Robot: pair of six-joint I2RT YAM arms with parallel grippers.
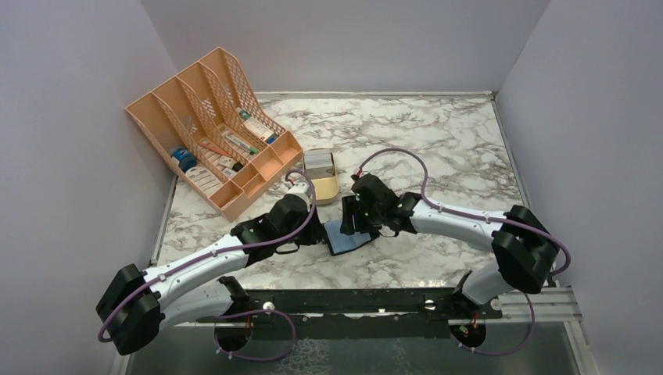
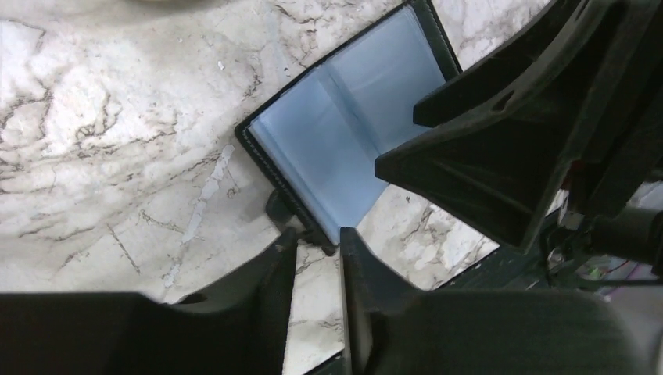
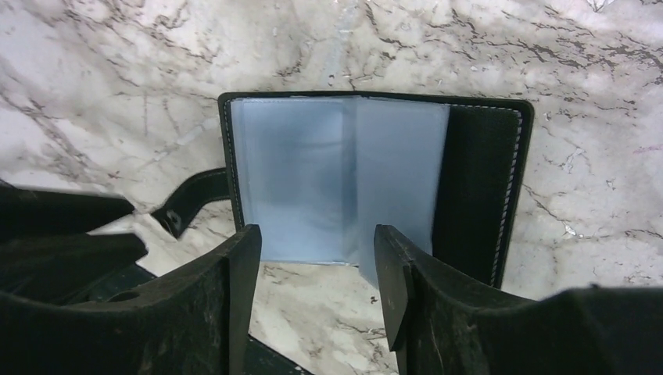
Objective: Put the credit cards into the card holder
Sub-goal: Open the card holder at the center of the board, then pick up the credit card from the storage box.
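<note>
Right wrist view gave us the clearest read: the card holder (image 3: 336, 180) lay opened flat on the marble table (image 3: 117, 70), blue-grey sleeves upward, its black cover to one side and a strap tab (image 3: 191, 201) sticking out on the other. We saw the right gripper (image 3: 317, 238) with its jaws standing well apart and gripping nothing. It was poised at the holder's near edge, so the sleeves' lower border sat just beyond and between the fingertips. From the left wrist, the left gripper (image 2: 317, 244) showed only a narrow slit between its fingers, with marble visible through it. The holder's near corner lay right at its tips, and we saw nothing clamped there. We judged the step to be readying the holder for a card. Doing it well would call for one arm to pin the cover edge flat, so the wallet could neither slide nor fold shut, while the other went for a card without nudging the sleeves. What seemed to be the credit cards (image 1: 319, 159), a pale stack, sat in the tan tin (image 1: 322, 187) just beyond the holder, apart from both grippers, with none yet in a slot.
</note>
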